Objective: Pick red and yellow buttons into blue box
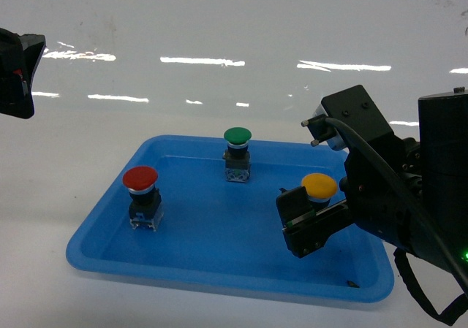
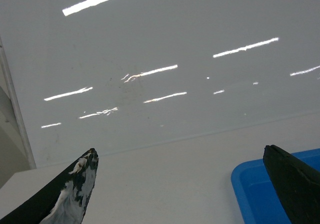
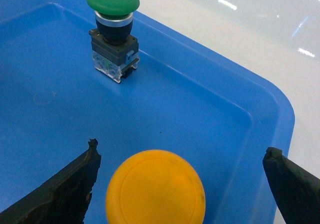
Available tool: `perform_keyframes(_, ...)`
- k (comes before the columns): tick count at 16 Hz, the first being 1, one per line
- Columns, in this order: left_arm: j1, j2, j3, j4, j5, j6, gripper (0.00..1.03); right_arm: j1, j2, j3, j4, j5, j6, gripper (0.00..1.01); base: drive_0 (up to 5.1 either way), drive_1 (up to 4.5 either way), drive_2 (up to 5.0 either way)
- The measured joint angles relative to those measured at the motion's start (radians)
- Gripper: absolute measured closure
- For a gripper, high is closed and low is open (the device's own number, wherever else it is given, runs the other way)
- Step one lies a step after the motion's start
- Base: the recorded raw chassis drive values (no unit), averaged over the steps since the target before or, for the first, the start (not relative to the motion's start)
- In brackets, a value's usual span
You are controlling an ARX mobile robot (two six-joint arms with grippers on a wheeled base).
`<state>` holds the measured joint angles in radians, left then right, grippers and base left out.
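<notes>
The shallow blue tray (image 1: pixel 219 233) lies on the white table (image 1: pixel 44 196). The right end effector (image 3: pixel 180 184) hangs released, fingers either side of the yellow button (image 3: pixel 155 186). The left end effector (image 2: pixel 182 184) is spread wide, well apart. Beyond: green button (image 1: pixel 237 149); farther left, red button (image 1: pixel 141 193).

Black boxy right arm (image 1: pixel 380 189), black cable, green light, scuffed fingers (image 2: pixel 75 194)
</notes>
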<state>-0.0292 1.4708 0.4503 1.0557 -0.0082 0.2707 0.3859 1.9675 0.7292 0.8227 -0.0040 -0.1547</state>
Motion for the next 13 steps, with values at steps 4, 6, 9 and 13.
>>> perform_keyframes(4,0.0,0.0,0.0,0.0,0.0,0.0,0.05,0.0,0.02,0.018,-0.008,-0.005,0.0,0.03,0.0,0.0,0.0)
perform_keyframes(6,0.0,0.0,0.0,0.0,0.0,0.0,0.05,0.0,0.027,0.024,-0.008,-0.008,0.0,0.03,0.0,0.0,0.0)
perform_keyframes(9,0.0,0.0,0.0,0.0,0.0,0.0,0.05,0.001,0.029,0.025,0.006,-0.016,-0.005,0.03,0.0,0.0,0.0)
perform_keyframes(13,0.0,0.0,0.0,0.0,0.0,0.0,0.05,0.001,0.029,0.025,0.004,-0.015,-0.008,0.68,0.0,0.0,0.0)
